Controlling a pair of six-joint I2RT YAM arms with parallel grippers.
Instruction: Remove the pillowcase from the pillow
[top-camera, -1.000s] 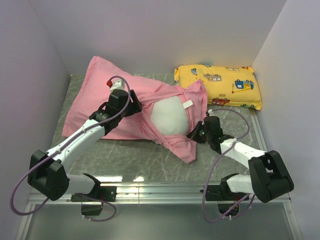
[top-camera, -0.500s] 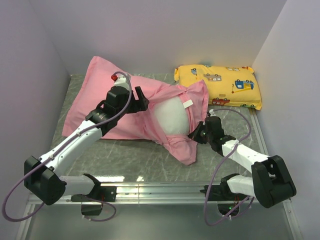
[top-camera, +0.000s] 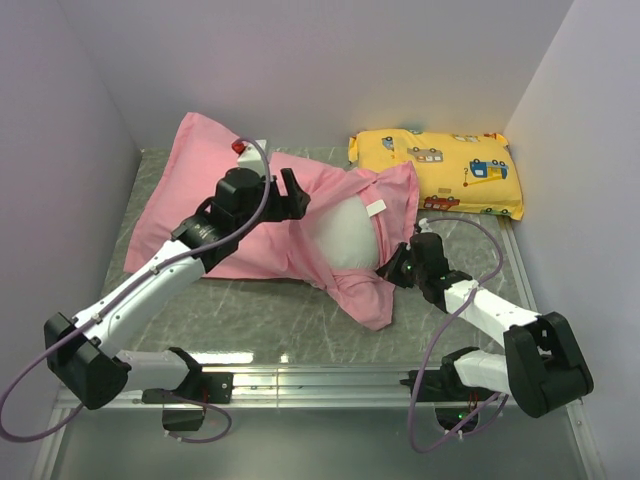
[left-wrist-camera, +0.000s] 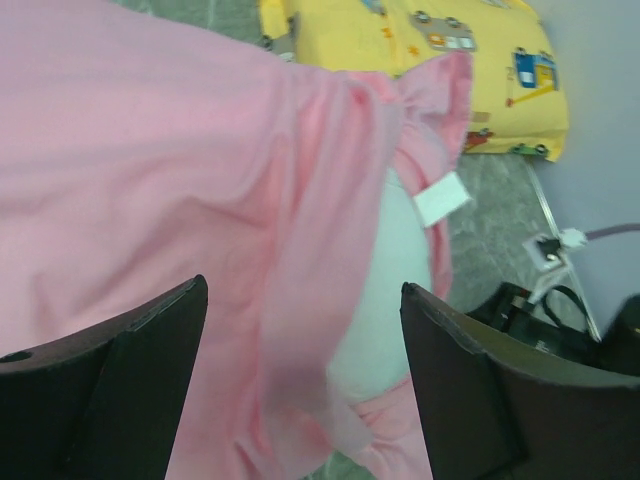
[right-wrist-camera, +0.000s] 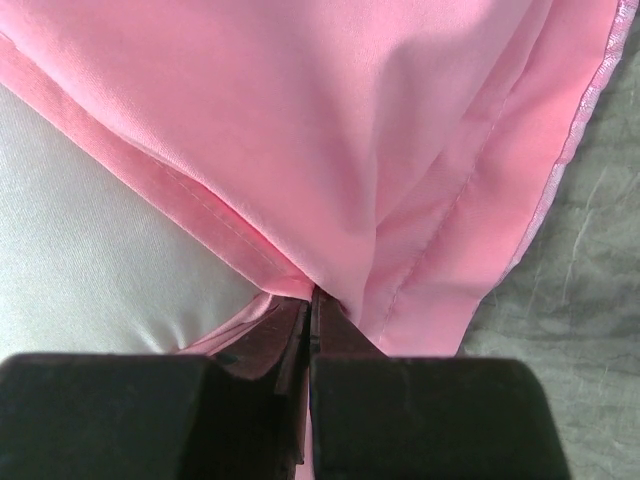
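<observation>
The pink pillowcase (top-camera: 200, 190) lies across the table, its open end bunched around the white pillow (top-camera: 345, 230), whose end bulges out with a small tag (top-camera: 376, 208). My left gripper (top-camera: 288, 200) is open and hovers above the pillowcase near the opening. In the left wrist view (left-wrist-camera: 305, 290) pink fabric (left-wrist-camera: 150, 170) and white pillow (left-wrist-camera: 390, 290) show between its fingers. My right gripper (top-camera: 392, 268) is at the lower edge of the opening. In the right wrist view (right-wrist-camera: 312, 295) it is shut on the pillowcase hem (right-wrist-camera: 380, 130), beside the pillow (right-wrist-camera: 90, 240).
A yellow cartoon-vehicle pillow (top-camera: 440, 170) lies at the back right, touching the pillowcase's flap; it also shows in the left wrist view (left-wrist-camera: 430, 60). Walls close in on the left, back and right. Grey marbled tabletop (top-camera: 260, 315) shows in front of the pillow.
My left gripper has moved right and slightly back over the pillowcase, toward the opening. The right gripper has stayed at the hem.
</observation>
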